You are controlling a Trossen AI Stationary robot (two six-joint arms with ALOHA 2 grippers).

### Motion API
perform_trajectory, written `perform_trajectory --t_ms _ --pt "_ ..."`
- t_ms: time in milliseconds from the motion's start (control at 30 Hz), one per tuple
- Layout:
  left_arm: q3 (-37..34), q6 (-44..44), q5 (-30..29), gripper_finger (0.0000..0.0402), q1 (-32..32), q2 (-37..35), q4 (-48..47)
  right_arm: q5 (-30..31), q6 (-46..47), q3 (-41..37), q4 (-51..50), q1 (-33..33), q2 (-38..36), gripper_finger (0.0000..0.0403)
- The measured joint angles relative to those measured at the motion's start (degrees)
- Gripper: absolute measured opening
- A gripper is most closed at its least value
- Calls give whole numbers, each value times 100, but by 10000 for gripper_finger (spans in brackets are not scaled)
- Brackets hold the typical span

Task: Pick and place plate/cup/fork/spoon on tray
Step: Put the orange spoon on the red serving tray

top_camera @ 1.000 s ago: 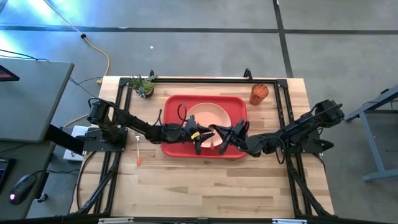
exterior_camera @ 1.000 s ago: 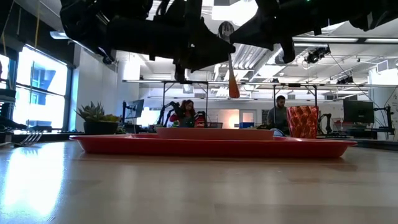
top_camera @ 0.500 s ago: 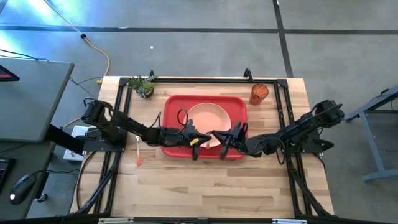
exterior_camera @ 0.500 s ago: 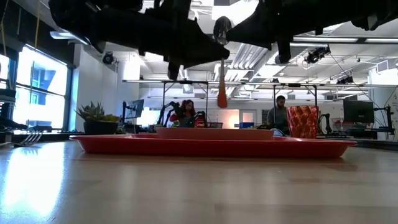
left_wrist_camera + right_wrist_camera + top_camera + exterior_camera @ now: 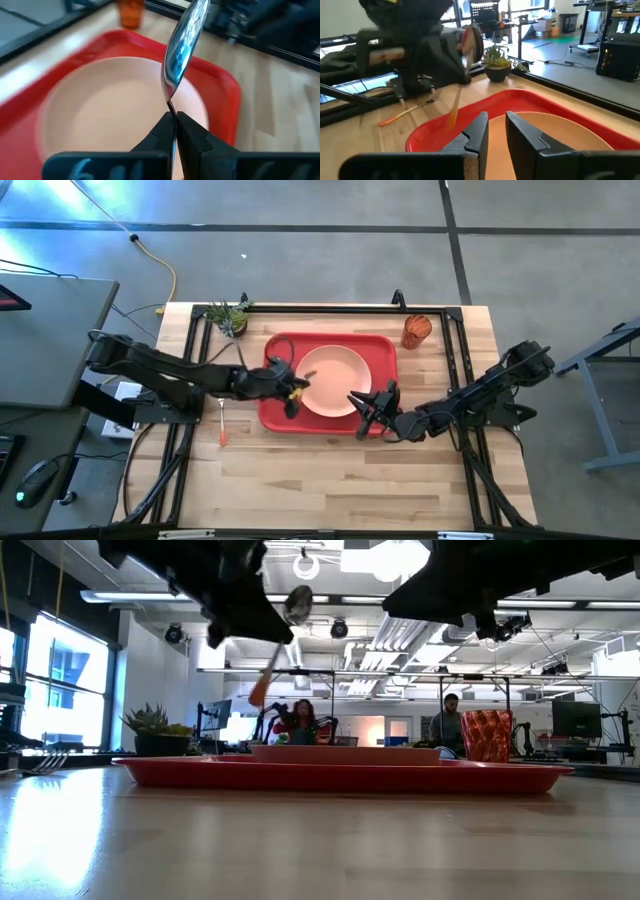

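left gripper (image 5: 174, 131) pinched tight on our spoon (image 5: 181, 47) above the plate (image 5: 335, 380) | right gripper (image 5: 496, 131) slightly open, empty, by tray (image 5: 275, 412) edge | no labels we can read

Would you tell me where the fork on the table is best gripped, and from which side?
Take the fork by the middle of its thin orange handle, coming straight down with the jaws across it. It lies flat on the table, apart from the tray, so only the top is open, and the handle is straight and narrow.
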Motion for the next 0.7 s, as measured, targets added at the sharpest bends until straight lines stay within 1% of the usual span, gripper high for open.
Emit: perform_trajectory --t_ms 33,100,200,300,333,467,533,600,700 --pt "-2 -58 -114 3 1 -81 -115 3 21 0 -30 0 0 59" --pt "-198 -78 -130 3 54 -253 -203 7 80 0 -74 -2 0 59" --pt "-719 -270 113 3 289 -459 67 -10 94 0 -131 -2 2 59" --pt "-1331 -569 380 3 739 -657 443 -35 218 0 -177 -2 2 59" --pt "-1520 -699 580 3 939 -720 515 -33 218 0 -167 -2 2 59" --pt "-2013 -1124 1795 3 1790 -757 827 -1 216 0 -196 -48 2 59" --pt "-2137 -1210 2139 3 2097 -711 821 -20 216 0 -202 -86 2 59" --pt "-2186 -1321 2206 3 2303 -668 799 -32 216 0 -230 -120 2 59" --pt "-2197 -1325 1935 4 2458 -607 855 -34 216 0 -246 -122 2 59"
